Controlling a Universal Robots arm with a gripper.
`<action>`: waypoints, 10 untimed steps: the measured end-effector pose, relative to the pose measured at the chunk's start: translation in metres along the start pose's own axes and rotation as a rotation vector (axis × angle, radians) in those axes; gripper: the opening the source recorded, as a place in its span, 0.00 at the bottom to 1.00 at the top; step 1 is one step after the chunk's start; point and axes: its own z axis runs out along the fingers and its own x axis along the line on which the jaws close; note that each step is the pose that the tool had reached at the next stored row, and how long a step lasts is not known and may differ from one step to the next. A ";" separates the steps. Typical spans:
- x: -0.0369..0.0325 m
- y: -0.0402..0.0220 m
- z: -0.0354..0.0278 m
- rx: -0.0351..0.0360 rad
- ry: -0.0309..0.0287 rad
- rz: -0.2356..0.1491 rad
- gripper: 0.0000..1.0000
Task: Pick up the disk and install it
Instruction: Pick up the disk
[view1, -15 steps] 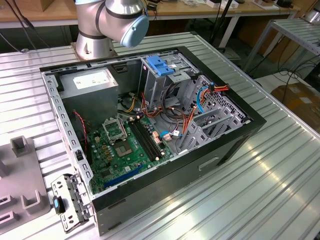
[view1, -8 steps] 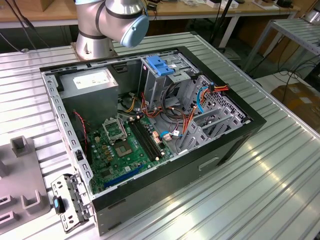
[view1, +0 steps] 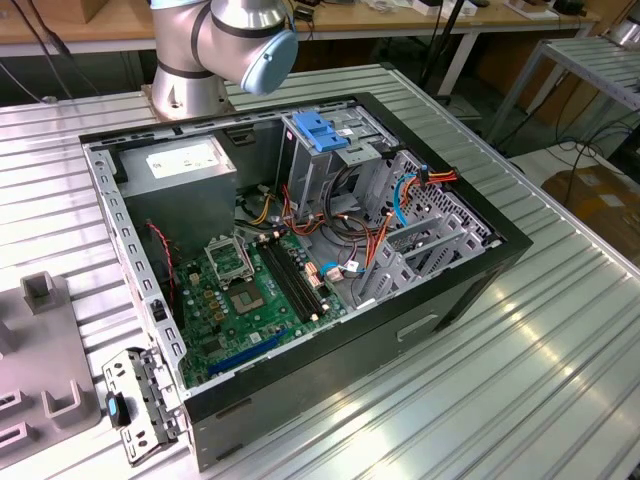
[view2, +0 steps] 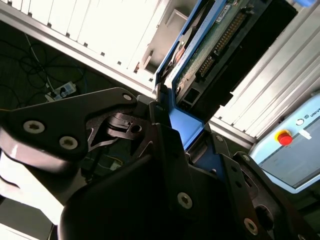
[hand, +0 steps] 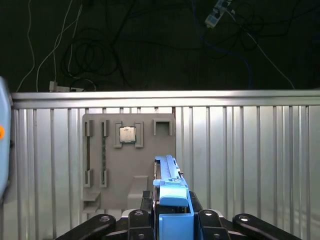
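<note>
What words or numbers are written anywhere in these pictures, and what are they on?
Nothing here can be read whole.
White sticker on the grey power-supply box: too small.
Green motherboard: markings too small.
Pale control box with the red button: lettering cut off at the picture's edge.
Chip in the grey tray: markings blurred.
On the disk in the gripper: no readable print.

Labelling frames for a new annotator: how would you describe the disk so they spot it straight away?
In the first wrist view, find the black end effector in front of the ribbed metal table. Clamped edge-on in its grip is the disk. Its bright blue side rails set it apart from the grey fixture plate beyond, which carries a small square chip.
</note>
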 end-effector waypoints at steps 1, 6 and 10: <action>0.0000 0.0000 -0.0013 0.0000 0.0000 0.000 0.37; 0.0000 -0.0007 -0.0028 0.0001 0.0000 0.000 0.37; 0.0000 -0.0034 -0.0028 0.0000 0.0000 0.000 0.37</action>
